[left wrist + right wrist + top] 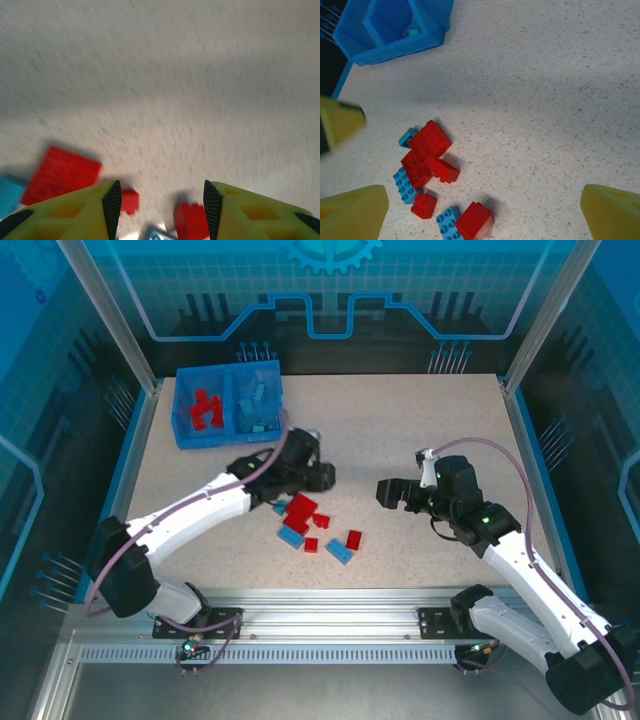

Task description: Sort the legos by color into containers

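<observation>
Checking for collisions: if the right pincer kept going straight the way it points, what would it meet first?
Probably the loose pile of red and blue legos on the table: the open right pincer faces them, with bare tabletop between. Depth is unclear.

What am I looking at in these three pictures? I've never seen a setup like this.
Two robot arms are bolted to a table's near edge. The overhead picture shows both; the other two come from cameras on each wrist, with yellow fingers in view. A blue bin holds red bricks in its left half and light blue bricks in its right. More loose bricks lie mid-table. The left gripper hangs partly open over them, holding nothing. The right gripper is wide open and empty.
</observation>
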